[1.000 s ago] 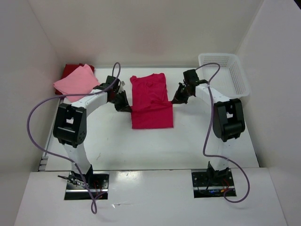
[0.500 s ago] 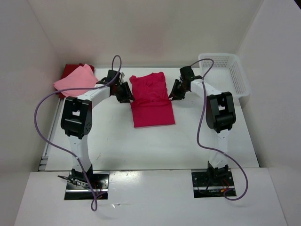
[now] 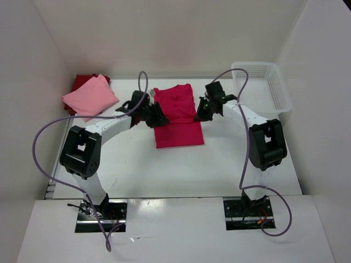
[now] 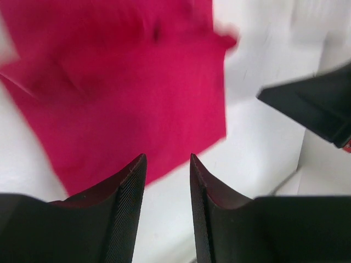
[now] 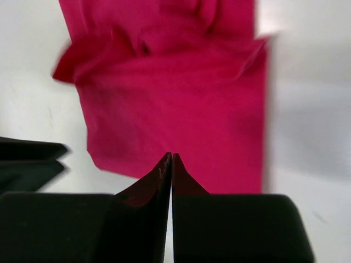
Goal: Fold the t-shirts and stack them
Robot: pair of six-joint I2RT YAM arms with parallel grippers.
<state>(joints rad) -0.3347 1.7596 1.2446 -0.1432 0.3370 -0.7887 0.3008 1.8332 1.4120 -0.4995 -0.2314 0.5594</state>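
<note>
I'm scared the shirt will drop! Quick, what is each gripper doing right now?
Left gripper: open, holding nothing.
Right gripper: closed, nothing seen in it.

Three shirts: a dark red shirt [image 3: 82, 80] and a pink shirt [image 3: 90, 97] at upper left, a crimson shirt [image 3: 176, 119] at centre. One basket [image 3: 264, 86], upper right. Two arms, left arm [image 3: 82, 152] and right arm [image 3: 267, 143], with two hands, left hand [image 3: 159, 116] and right hand [image 3: 202, 112]. One bench [image 3: 164, 171].
</note>
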